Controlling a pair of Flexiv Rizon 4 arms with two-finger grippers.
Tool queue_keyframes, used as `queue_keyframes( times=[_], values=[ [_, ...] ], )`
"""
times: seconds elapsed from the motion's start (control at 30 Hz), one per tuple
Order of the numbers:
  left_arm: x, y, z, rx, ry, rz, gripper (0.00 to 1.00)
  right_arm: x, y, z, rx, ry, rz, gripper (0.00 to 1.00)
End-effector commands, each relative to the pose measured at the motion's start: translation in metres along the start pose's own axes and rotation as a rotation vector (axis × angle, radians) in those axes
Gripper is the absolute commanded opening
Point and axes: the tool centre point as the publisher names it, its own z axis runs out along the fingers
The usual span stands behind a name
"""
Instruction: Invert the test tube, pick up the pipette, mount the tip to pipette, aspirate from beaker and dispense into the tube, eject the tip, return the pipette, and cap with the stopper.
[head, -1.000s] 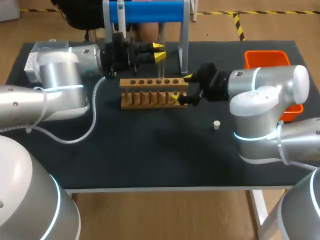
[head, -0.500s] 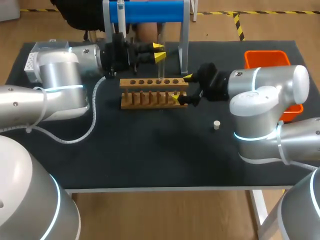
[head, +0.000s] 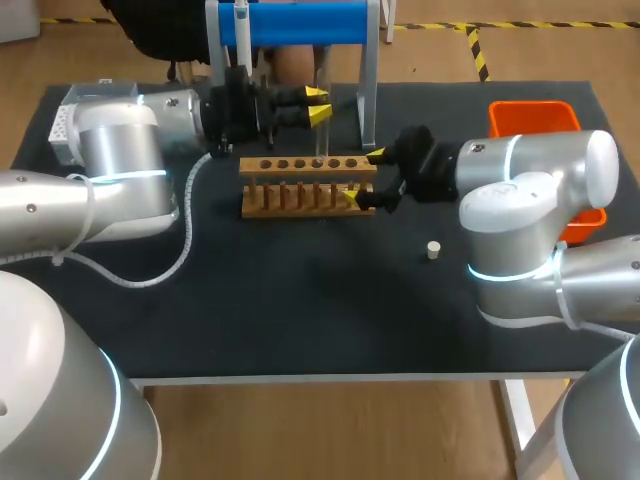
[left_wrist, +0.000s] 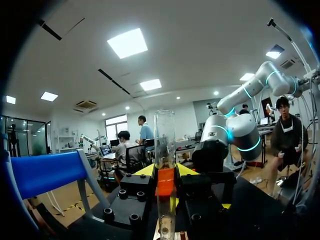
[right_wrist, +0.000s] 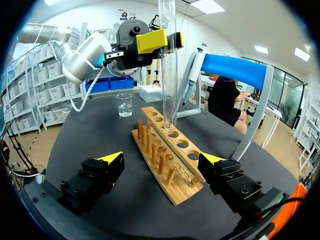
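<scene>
A clear test tube stands upright over the wooden rack, its lower end at one of the rack's holes. My left gripper is shut on the tube's upper part; in the left wrist view the tube rises between the left gripper's yellow tips. My right gripper is open, its fingers on either side of the rack's right end without holding it; the rack lies ahead of the right gripper. The pipette hangs on the blue stand. The stopper lies alone on the mat.
A glass beaker with clear liquid stands beyond the rack's far end. An orange bin sits at the table's back right, and a white box at the back left behind my left arm.
</scene>
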Motion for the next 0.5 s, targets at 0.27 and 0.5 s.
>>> queue_keyframes(
  times=[0.27, 0.5],
  values=[
    [-0.003, 0.006, 0.002, -0.006, -0.002, -0.016, 0.0, 0.0, 0.001, 0.0, 0.004, 0.002, 0.0, 1.0],
    [-0.005, 0.012, 0.001, -0.006, -0.008, -0.03, 0.0, 0.0, 0.001, 0.0, 0.004, 0.002, 0.0, 1.0]
  ],
)
